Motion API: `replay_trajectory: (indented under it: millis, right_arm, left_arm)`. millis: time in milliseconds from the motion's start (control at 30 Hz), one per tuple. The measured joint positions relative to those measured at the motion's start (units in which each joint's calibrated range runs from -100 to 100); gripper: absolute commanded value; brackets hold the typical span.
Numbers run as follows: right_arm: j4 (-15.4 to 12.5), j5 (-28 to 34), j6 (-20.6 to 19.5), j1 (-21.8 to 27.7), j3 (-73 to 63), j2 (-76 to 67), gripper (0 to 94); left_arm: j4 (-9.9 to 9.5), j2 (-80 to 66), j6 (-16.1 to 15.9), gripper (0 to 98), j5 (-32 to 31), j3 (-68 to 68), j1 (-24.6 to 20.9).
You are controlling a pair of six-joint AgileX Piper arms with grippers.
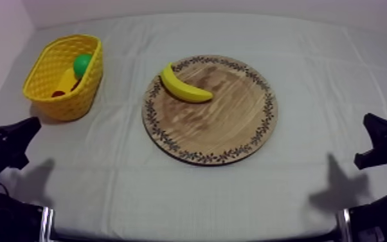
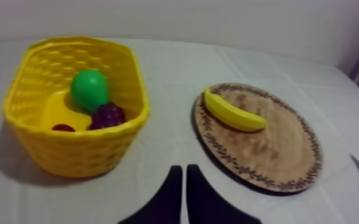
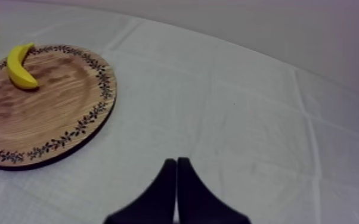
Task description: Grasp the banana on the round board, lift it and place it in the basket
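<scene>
A yellow banana point(image 1: 184, 85) lies on the upper left part of the round wooden board point(image 1: 222, 129) with a patterned rim, mid-table. The yellow basket point(image 1: 64, 76) stands at the far left. Seen from the left wrist, the banana point(image 2: 232, 111) rests on the board point(image 2: 277, 149) to the side of the basket point(image 2: 74, 149). My left gripper point(image 1: 32, 125) hovers over the table at the left edge; its fingers point(image 2: 169, 196) lie together, shut on nothing. My right gripper point(image 1: 371, 122) hovers over the table at the right; its fingers point(image 3: 169, 190) form a narrow wedge, with the banana point(image 3: 19, 65) far off on the board point(image 3: 39, 119).
Inside the basket lie a green pear point(image 2: 89, 89), a dark bunch of grapes point(image 2: 107, 115) and a small red fruit point(image 2: 63, 127). Grey-white cloth point(image 1: 202, 193) covers the table around the board, with bare room in front and to the right.
</scene>
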Motion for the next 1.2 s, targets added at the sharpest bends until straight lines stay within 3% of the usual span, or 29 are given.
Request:
replay_trajectory:
  millis: [167, 367, 533, 700, 933, 1200]
  right_arm:
    - [0.0, 0.0, 0.0, 0.0, 0.0, 0.0, 0.2]
    - [0.0, 0.0, 0.0, 0.0, 0.0, 0.0, 0.2]
    - [0.0, 0.0, 0.0, 0.0, 0.0, 0.0, 0.2]
    - [0.0, 0.0, 0.0, 0.0, 0.0, 0.0, 0.2]
    - [0.0, 0.0, 0.0, 0.0, 0.0, 0.0, 0.2]
    - [0.0, 0.0, 0.0, 0.0, 0.0, 0.0, 0.2]
  left_arm:
    - [-0.06, 9.9, 1.9, 0.0, 3.8, -8.7, 3.7]
    - [-0.12, 27.1, 2.7, 0.0, 14.5, -25.3, 7.6]
    - [1.15, 42.3, 0.6, 0.0, 24.3, -42.3, 9.6]
    - [4.01, 59.6, -3.0, 0.0, 33.2, -59.4, 10.0]
    - [7.46, 80.5, -8.1, 0.0, 38.8, -79.8, 10.2]
    - [8.4, 101.0, -11.1, 0.0, 45.8, -97.4, 11.2]
